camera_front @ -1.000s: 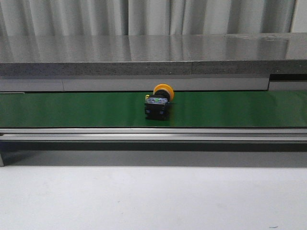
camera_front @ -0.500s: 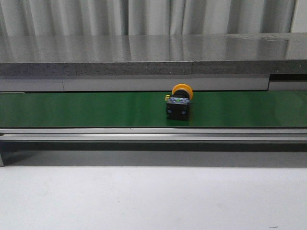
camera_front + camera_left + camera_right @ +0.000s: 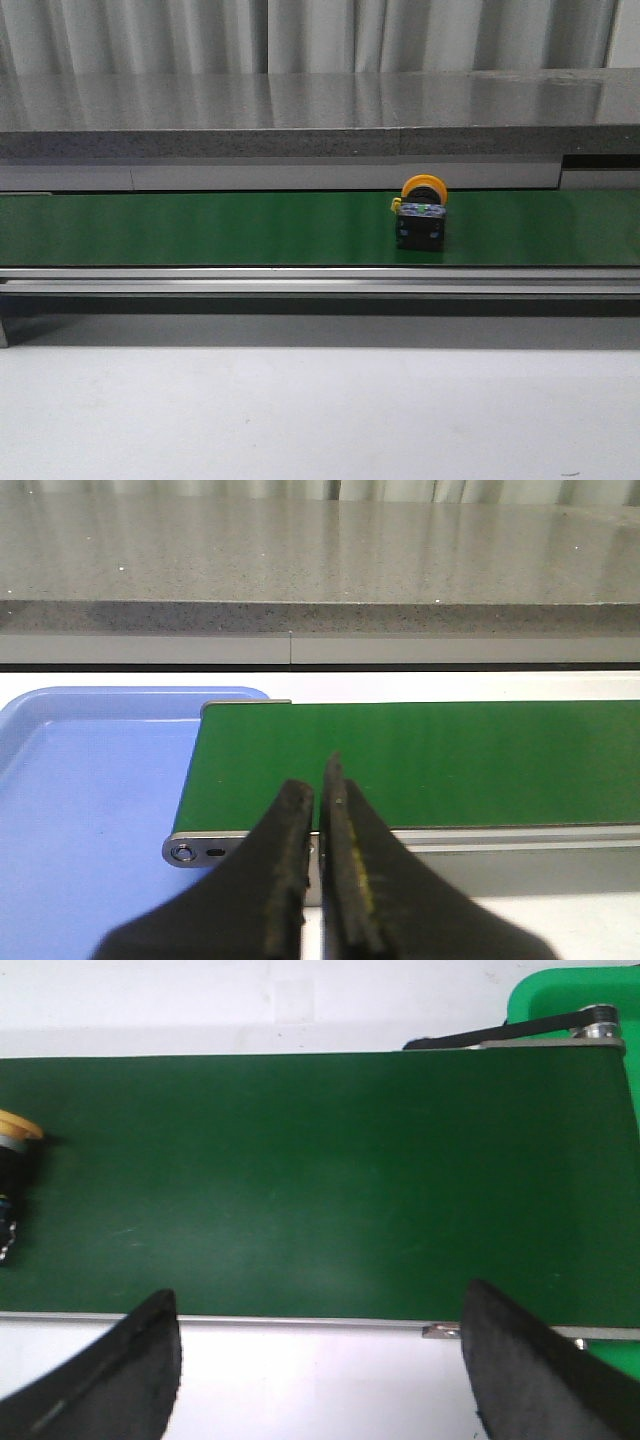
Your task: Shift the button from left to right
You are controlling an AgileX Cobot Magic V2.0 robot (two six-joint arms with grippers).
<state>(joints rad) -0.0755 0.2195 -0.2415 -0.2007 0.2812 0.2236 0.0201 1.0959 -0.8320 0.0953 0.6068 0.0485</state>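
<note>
no words or numbers could be read anywhere; the marks on the button (image 3: 421, 222) were too tiny.

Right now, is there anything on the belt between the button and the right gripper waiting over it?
Nothing visible. In the right wrist view the button sits at one edge, and bare green belt fills the stretch above the open right gripper. The front view shows no obstacle either.

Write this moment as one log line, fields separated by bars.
button: on green belt, right of centre, ungripped | left gripper: shut, empty | right gripper: open, over belt
</note>
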